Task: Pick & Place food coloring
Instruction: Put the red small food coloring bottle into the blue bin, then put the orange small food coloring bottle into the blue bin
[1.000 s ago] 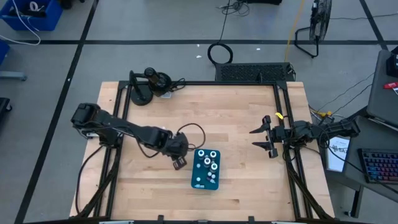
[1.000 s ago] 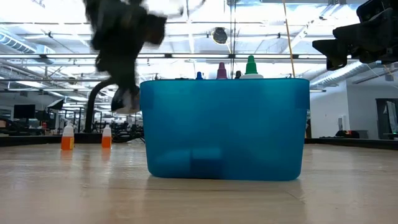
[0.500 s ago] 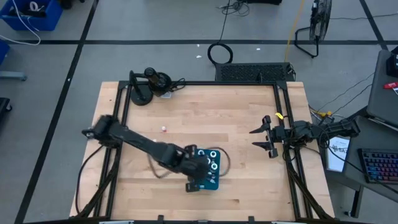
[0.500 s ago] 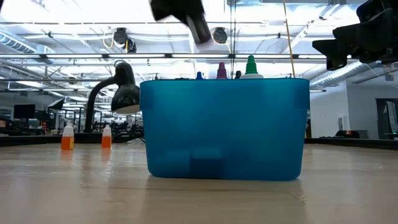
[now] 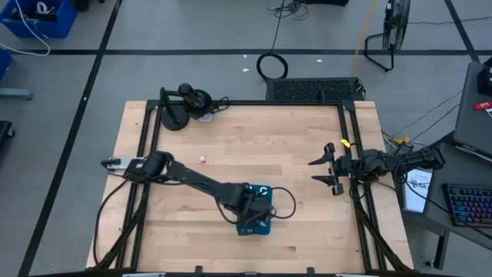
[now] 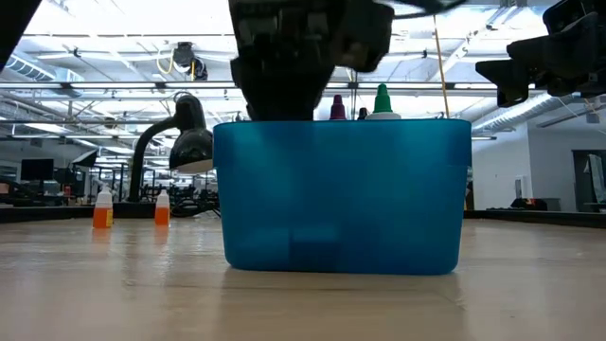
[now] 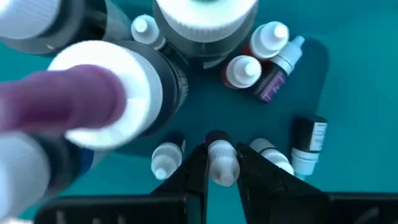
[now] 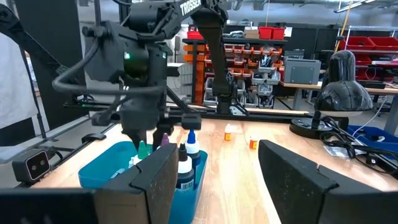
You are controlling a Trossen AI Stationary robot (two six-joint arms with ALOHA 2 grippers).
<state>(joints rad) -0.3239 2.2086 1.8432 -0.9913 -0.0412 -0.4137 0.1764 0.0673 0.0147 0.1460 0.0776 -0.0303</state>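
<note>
Pinching a food coloring bottle [image 7: 221,163] by its cap, left gripper [image 7: 222,167] inside bin [image 6: 341,194] | light, stiff, probably slippery | right gripper [image 5: 329,171] parked, open.

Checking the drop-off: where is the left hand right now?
In the high view the left hand hangs over the teal bin, front-centre, shut on a small bottle.

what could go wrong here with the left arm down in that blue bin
1. The left gripper is shut on a small white-capped bottle inside the teal bin, with other small bottles close on both sides. Opening the fingers may knock those over.
2. Tall bottles, one with a purple tip, crowd the gripper; pulling out could snag or tip them.
3. The right gripper waits open at the table's right edge, so nothing steadies the bin if it gets dragged.
</note>
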